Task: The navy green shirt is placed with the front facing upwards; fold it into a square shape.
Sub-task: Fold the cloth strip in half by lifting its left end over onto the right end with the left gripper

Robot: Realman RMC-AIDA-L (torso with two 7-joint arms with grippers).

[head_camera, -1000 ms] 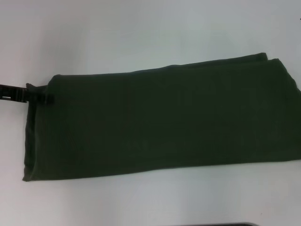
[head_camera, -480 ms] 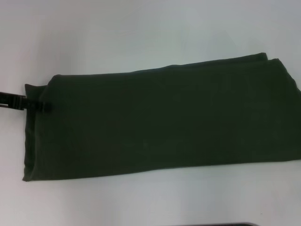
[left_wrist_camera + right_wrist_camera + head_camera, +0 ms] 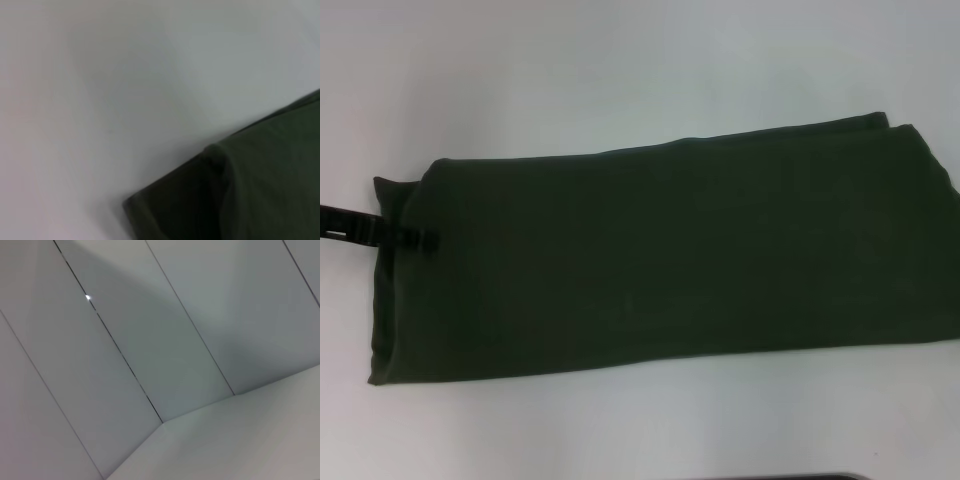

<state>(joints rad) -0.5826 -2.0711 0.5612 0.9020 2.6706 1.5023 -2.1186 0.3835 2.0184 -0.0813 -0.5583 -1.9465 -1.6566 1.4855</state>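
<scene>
The navy green shirt point(image 3: 670, 250) lies flat on the white table point(image 3: 620, 70) as a long dark olive band running left to right, with no lettering or collar showing. My left gripper point(image 3: 420, 240) reaches in from the left as a thin black bar and rests across the shirt's left end, a little behind its middle. In the left wrist view a corner of the shirt point(image 3: 270, 185) shows against the white table point(image 3: 100, 100). The right gripper is out of view.
The shirt's right end runs up to the head view's right edge. A thin dark strip point(image 3: 810, 477) shows at the bottom edge of the head view. The right wrist view shows only pale wall panels point(image 3: 150, 340).
My left gripper has slid along the shirt's left end toward the front and slightly further onto the cloth. The shirt has hardly moved.
</scene>
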